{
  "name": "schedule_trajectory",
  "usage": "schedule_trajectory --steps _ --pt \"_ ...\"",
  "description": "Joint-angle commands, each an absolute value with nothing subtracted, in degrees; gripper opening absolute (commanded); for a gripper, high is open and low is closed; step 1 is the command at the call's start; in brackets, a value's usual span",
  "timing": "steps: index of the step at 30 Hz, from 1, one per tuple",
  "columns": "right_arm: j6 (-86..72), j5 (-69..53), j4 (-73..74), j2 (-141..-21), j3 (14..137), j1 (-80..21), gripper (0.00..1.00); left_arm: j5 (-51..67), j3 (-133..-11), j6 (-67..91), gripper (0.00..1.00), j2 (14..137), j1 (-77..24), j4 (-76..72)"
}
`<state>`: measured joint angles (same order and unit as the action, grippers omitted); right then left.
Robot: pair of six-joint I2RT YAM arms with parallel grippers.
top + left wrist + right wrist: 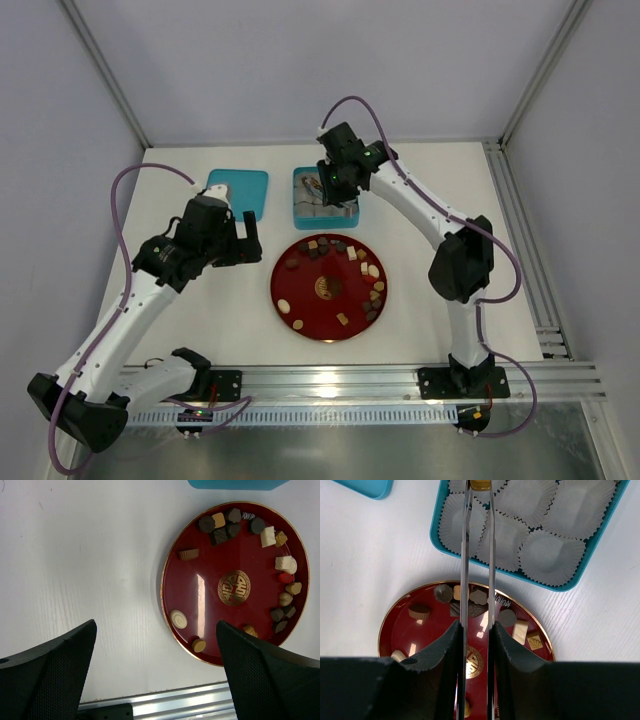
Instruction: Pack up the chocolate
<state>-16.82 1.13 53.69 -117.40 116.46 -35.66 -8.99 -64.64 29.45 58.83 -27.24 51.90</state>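
Chocolate (pixel 205 524) pieces, dark, tan and cream, ring the red plate (pixel 195 630) at the middle of the bench's (pixel 75 555) front edge. Left of it the left gripper (pixel 156 630) hangs with jaws spread wide, holding nothing. Toward the back edge lie a teal lid (pixel 238 190), then a teal box (pixel 580 575) of paper cups (pixel 550 557). Over that box the right gripper (pixel 476 630) squeezes tweezers (pixel 465 570), whose tips pinch one tan piece (pixel 480 484).
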Motion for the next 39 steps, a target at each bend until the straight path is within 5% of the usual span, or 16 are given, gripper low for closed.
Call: schedule_trajectory --steps 1,39 --pt "-16.1 0.8 50.1 -117.9 118.9 -35.8 0.28 -9.3 -66.0 28.6 1.00 58.5 -27.0 50.6" --pt "-16.2 1.7 49.9 -124.0 122.8 -36.5 0.34 -9.8 -65.7 28.6 1.00 58.3 -27.0 50.9"
